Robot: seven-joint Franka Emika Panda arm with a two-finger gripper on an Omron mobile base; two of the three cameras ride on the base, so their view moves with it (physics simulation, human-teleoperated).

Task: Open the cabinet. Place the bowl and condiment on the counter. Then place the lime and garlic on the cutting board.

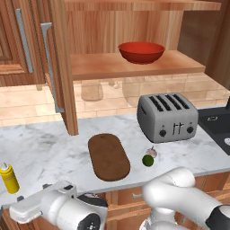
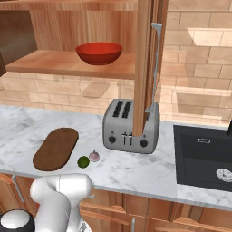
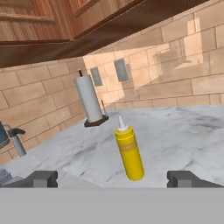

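fingers (image 3: 112, 178) spread wide and empty short of the upright condiment (image 3: 129, 152) on the worktop (image 3: 175, 135); a careless advance could topple the bottle standing beyond them.

We see our arm (image 1: 179, 193) as glossy white rounded links with dark joint caps, one black disc cap facing us. Our tool (image 3: 112, 178) ends in two small dark grey blocky fingertips (image 3: 41, 178).

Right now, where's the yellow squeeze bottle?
The small yellow squeeze bottle stands upright on the white marble counter, far left in the left base view, left of the dark oval cutting board.
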